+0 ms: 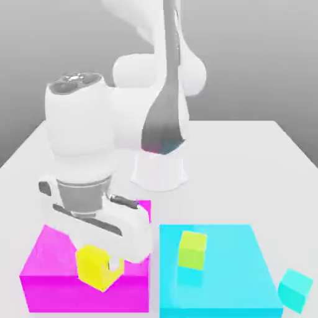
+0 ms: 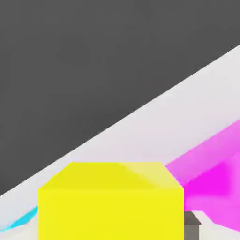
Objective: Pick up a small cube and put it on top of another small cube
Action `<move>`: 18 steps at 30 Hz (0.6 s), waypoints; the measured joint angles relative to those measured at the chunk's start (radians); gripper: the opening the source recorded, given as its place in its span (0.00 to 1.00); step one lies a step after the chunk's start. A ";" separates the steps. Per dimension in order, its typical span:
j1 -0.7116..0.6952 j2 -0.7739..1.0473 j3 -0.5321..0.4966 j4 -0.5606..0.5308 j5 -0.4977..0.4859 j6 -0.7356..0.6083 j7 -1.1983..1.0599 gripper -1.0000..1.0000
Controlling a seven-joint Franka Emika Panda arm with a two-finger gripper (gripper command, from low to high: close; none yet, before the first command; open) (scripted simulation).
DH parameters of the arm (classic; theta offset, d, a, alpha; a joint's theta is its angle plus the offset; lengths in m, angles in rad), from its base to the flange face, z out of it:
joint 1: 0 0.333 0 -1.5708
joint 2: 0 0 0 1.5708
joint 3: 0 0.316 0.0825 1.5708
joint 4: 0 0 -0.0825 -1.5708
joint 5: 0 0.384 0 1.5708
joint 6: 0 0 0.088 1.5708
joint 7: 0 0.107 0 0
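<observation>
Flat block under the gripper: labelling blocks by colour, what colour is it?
Magenta flat block, clearest in the exterior view.

The white arm rises from its round base at the back of the scene, folds forward and drops its thick wrist segment straight down. Beneath the wrist, the flat white hand sits slightly tilted. The gripper (image 1: pixel 99 268) points downward, its jaws drawn in close and clamped on the small cube (image 1: pixel 93 266), which sits between them directly under the hand. One finger (image 1: pixel 115 266) shows against the cube's side in the exterior view; another finger (image 2: pixel 191 225) edges the cube (image 2: pixel 110 208) in the hand view.
</observation>
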 joint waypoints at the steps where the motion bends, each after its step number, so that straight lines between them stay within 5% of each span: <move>1: 0.029 0.005 0.019 0.008 -0.012 -0.008 0.032 0.00; 11: 0.329 0.053 0.201 0.080 -0.137 -0.072 0.358 0.00; 15: 0.385 0.174 0.183 0.088 -0.200 0.031 0.424 0.00; 16: 0.391 0.196 0.178 0.089 -0.209 0.050 0.431 1.00; 18: 0.391 0.196 0.178 0.089 -0.209 0.050 0.431 1.00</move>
